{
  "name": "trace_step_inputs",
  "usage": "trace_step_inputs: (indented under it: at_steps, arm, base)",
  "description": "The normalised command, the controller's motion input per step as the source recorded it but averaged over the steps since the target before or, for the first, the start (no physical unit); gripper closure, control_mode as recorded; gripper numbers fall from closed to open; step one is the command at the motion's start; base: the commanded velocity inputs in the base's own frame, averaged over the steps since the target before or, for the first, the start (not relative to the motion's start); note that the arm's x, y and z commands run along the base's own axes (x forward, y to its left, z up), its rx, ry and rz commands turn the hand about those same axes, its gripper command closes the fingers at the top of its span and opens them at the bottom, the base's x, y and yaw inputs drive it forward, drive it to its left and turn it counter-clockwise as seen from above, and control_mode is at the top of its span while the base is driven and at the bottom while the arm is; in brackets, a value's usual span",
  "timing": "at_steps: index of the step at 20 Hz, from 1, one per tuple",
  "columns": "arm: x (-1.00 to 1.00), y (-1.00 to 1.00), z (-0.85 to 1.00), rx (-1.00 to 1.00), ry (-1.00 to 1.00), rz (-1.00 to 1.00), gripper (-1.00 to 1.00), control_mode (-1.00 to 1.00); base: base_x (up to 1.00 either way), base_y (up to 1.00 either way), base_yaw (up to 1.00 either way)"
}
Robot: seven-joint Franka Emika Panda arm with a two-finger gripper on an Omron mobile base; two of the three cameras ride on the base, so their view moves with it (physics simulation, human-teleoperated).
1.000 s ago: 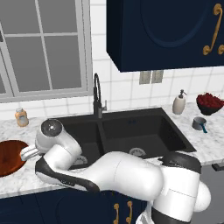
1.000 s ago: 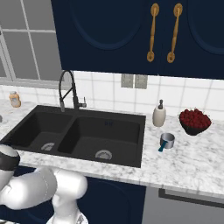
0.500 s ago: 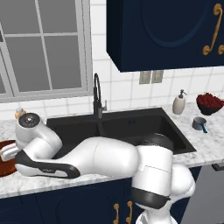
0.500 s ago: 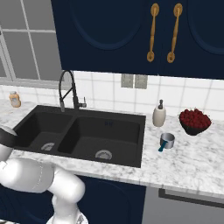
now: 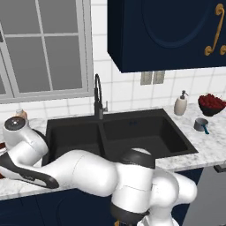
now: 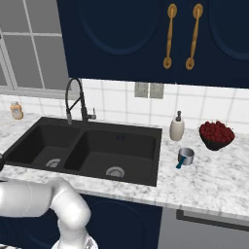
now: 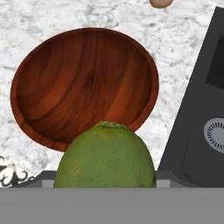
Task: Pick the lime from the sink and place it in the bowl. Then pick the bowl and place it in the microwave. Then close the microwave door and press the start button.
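The lime [image 7: 106, 156] sits at bottom centre of the hand view, apparently held in the end effector, just short of the empty bowl [image 7: 83, 85] on the marble table [image 7: 52, 17]. Dropping it in, microwave loading, door and start remain.

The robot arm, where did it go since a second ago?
The white robot arm swung further left, out over the marble counter; its end effector holds the round green lime above the reddish-brown wooden bowl. The black double sink and the camera stayed put.

Glossy wooden bowl [image 7: 83, 83]; matt sink [image 6: 97, 146]
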Motion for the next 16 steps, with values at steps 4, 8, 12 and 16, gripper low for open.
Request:
trace_step_inputs:
  at_steps: [4, 8, 12, 16]
  arm:
    - [0.34, 0.09, -0.31, -0.01, 0.00, -0.05, 1.00, -1.00]
    - [0.61, 0.20, -0.29, 0.00, 0.00, -0.04, 1.00, -1.00]
    - [0.39, 0.28, -0.36, 0.00, 0.01, 0.00, 1.00, -1.00]
    - [0.29, 0.42, -0.47, 0.00, 0.09, 0.00, 1.00, -1.00]
  base:
    - [0.00, 0.00, 0.00]
    - [0.00, 0.00, 0.00]
    - [0.00, 0.00, 0.00]
    - [0.00, 0.00, 0.00]
